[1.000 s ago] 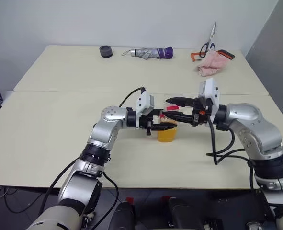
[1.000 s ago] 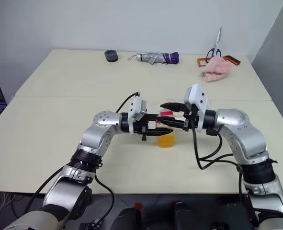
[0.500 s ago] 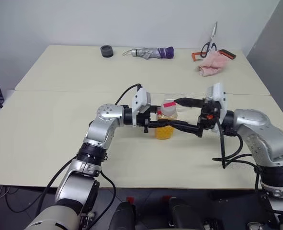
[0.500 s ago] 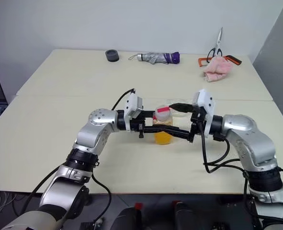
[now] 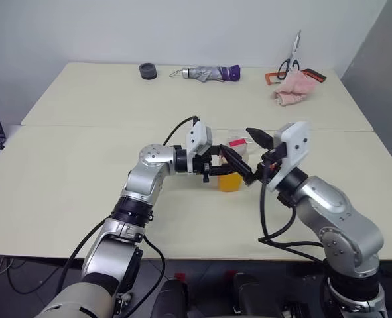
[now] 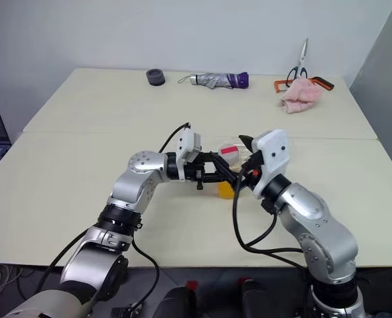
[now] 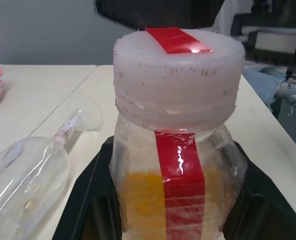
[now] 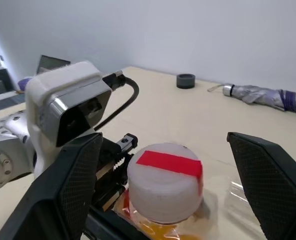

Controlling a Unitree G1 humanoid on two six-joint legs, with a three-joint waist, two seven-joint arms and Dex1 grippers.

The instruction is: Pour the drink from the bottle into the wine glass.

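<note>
Your left gripper (image 5: 217, 170) clamps the small clear plastic bottle (image 7: 175, 165) of orange drink (image 7: 142, 200), white cap (image 8: 164, 181) on. Your right gripper (image 8: 164, 200) straddles that cap, spread wide. The clear stemmed wine glass (image 7: 30, 165) lies toppled just beside the left gripper; pouring now risks spillage on the desk (image 5: 69, 185).

the bottle (image 7: 175, 165) between the left gripper (image 7: 158, 220)'s matt black plastic fingers (image 7: 82, 200) is clear, glossy plastic, slightly crinkled, with a shiny red label strip running up it. its cap (image 7: 178, 80) is dull white plastic, ribbed at the sides and faintly speckled, with glossy red tape across the top. the drink (image 7: 142, 200) inside looks translucent orange. beside the fingers the wine glass (image 7: 30, 170) is smooth, clear and reflective. the right gripper (image 8: 168, 200)'s fingers (image 8: 270, 185) are black plastic with a fine grainy texture. the table (image 8: 188, 115) is smooth, matt cream laminate. the arm shells (image 5: 335, 212) look like brushed silver metal, the camera housings (image 8: 70, 100) matt white plastic.
</note>
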